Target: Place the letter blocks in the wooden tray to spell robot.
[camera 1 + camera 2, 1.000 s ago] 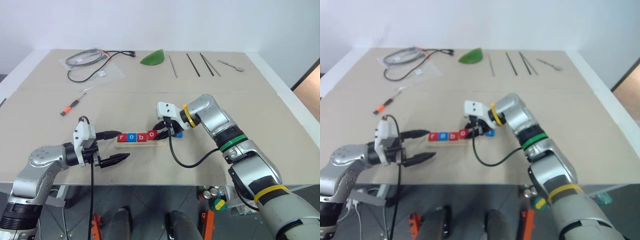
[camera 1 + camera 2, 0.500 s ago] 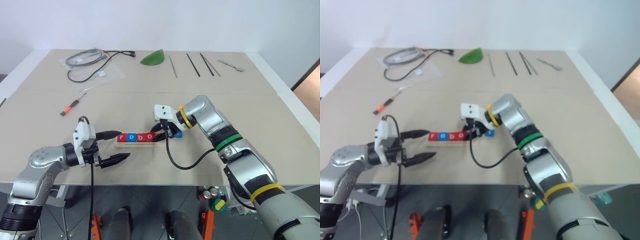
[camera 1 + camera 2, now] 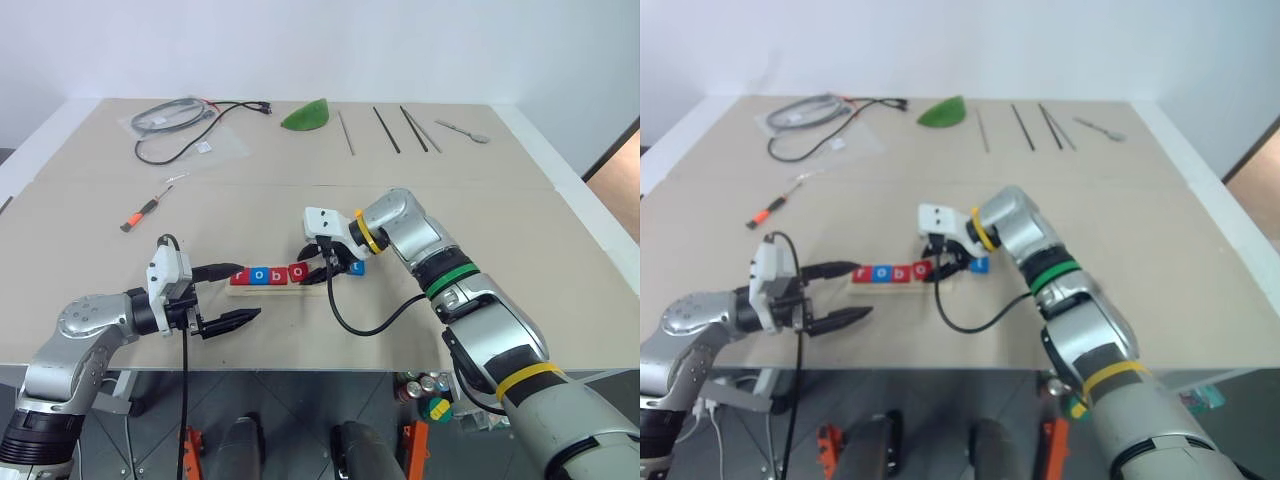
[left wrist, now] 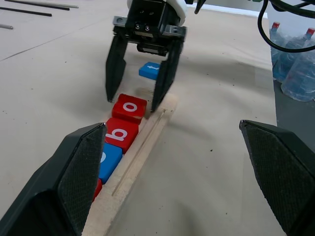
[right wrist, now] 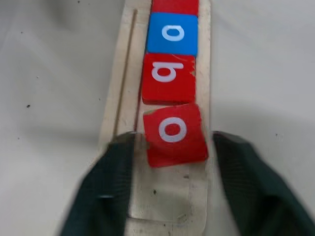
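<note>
The wooden tray (image 3: 268,287) lies on the table with a row of letter blocks in it: red r (image 3: 240,275), blue o (image 3: 260,274), red b (image 3: 280,274) and red o (image 3: 299,272). The last one, the red o (image 5: 173,132), sits slightly crooked. My right gripper (image 3: 313,272) is open, its fingers (image 5: 115,191) standing on either side of this block without pressing it. A blue t block (image 4: 150,70) lies on the table just right of that gripper's fingers. At the tray's left end my left gripper (image 3: 238,293) hangs open and holds nothing.
At the table's far side are a black cable on a plastic bag (image 3: 180,120), a green piece (image 3: 307,116), several thin rods (image 3: 385,128) and a metal utensil (image 3: 462,130). A small orange-handled screwdriver (image 3: 145,212) lies at left. Water bottles (image 4: 290,54) stand off the table.
My right gripper has spread its fingers off the red o, which now rests in the tray next to the b. The left arm has kept still.
</note>
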